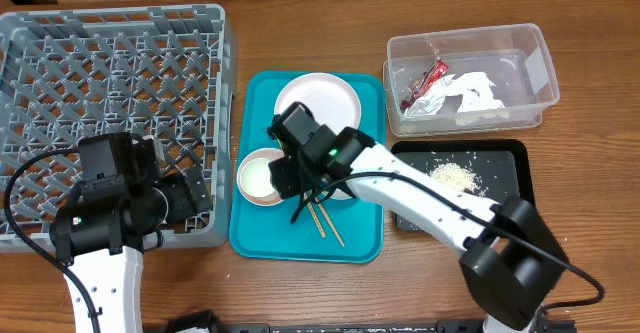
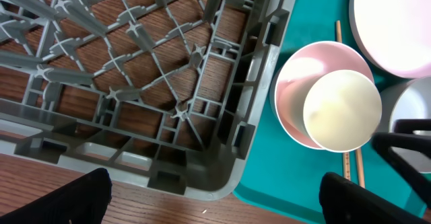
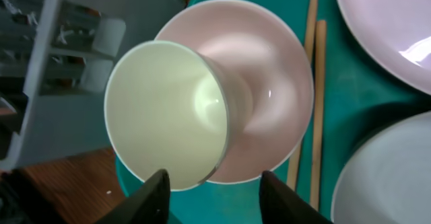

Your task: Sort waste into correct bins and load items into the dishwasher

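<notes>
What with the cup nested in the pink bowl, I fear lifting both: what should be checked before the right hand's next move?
1. Right hand closing: ok.
2. Cup between its fingers: cannot tell; one finger overlaps the rim in the wrist view.
3. Cup free of the pink bowl: not ok, it sits inside.
4. Chopsticks away from the cup: ok, they lie beside the bowl.
5. Left hand out of the way: ok, open, over the rack corner.

Dish rack [image 1: 110,63]: grey, diamond lattice. Serving tray [image 1: 270,235]: teal. Plate [image 1: 320,98]: white. Bowl [image 3: 276,83]: pale pink. Cup [image 3: 161,109]: creamy white. Wrapper [image 1: 425,81]: shiny red. Napkin [image 1: 478,93]: white. Shallow tray [image 1: 505,163]: black, flecked with white rice [image 1: 455,176]. Table [image 1: 300,23]: brown wood grain.
</notes>
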`<state>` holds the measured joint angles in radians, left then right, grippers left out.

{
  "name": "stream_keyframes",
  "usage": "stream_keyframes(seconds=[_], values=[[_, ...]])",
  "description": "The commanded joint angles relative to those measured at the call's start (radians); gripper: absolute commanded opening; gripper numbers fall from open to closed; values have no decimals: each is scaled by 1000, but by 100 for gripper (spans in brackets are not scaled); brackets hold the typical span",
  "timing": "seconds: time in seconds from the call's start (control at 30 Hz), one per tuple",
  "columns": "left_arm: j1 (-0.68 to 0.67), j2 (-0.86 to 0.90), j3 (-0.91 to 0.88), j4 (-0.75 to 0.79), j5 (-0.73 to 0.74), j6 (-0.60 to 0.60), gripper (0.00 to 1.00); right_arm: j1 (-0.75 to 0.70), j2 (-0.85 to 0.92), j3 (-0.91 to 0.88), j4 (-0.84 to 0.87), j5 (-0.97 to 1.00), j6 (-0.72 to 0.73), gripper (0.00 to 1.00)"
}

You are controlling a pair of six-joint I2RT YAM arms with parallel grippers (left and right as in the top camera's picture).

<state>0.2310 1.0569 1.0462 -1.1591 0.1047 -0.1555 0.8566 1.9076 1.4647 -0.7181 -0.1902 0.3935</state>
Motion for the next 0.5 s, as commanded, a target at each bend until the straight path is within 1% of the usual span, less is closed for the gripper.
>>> stream_keyframes(seconds=[0.0, 0.13, 0.17, 0.33, 0.4, 0.47], values=[[4, 3, 18, 0, 0, -9, 100, -1, 33, 14, 14, 40, 66, 40], [4, 3, 18, 1, 0, -10, 100, -1, 76, 14, 29, 40, 100, 38], [4, 3, 18, 0, 0, -10, 100, -1, 83, 14, 29, 40, 102, 37], [4, 3, 18, 0, 0, -10, 100, -3, 91, 16, 29, 40, 105, 9], [4, 3, 18, 0, 0, -10, 100, -12, 81, 19, 27, 40, 105, 4], [4, 3, 18, 0, 0, -10, 100, -22, 66, 22, 23, 40, 105, 4]])
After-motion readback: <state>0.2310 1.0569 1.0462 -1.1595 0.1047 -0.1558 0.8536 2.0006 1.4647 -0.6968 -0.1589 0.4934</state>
